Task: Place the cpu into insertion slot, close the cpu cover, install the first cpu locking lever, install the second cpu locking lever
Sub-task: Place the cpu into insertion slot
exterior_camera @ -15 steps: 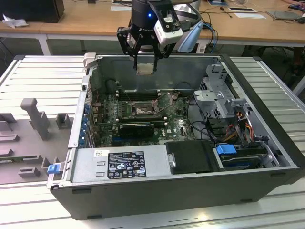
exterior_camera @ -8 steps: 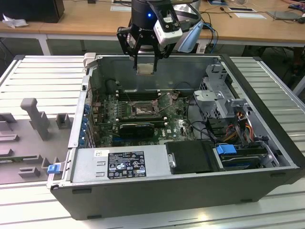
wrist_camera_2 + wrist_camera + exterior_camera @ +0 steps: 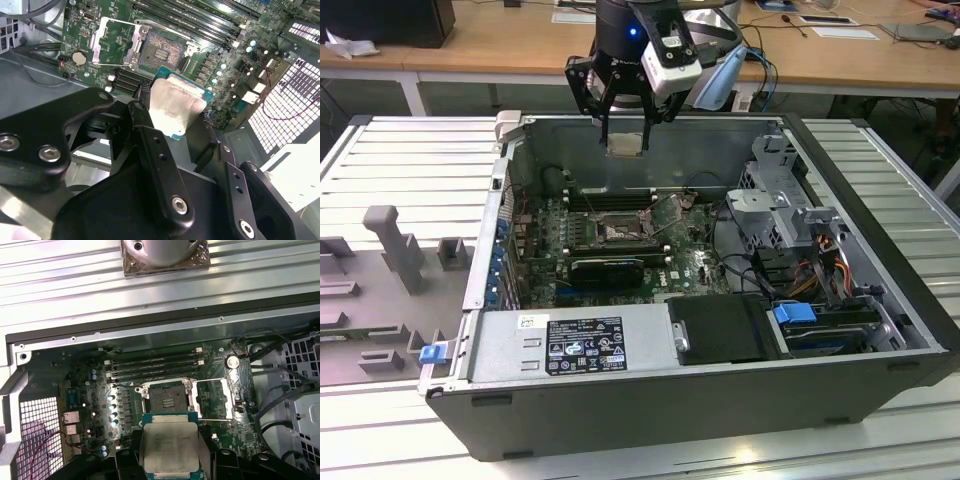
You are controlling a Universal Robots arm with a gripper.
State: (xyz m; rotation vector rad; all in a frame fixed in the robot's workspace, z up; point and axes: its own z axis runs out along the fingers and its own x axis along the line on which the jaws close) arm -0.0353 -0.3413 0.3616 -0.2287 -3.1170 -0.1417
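Gripper (image 3: 625, 140) hangs above the open computer case (image 3: 650, 405), its fingers pinching the cpu (image 3: 625, 147) by two opposite edges; the chip is held flat, in the air, well clear of the green circuit board (image 3: 692, 266). In the first wrist view the insertion slot (image 3: 167, 399) sits bare with its contacts exposed, just beyond the held chip; the cpu cover (image 3: 214, 399) is swung open to one side of the slot; long memory slots (image 3: 155, 367) run along the slot's far edge.
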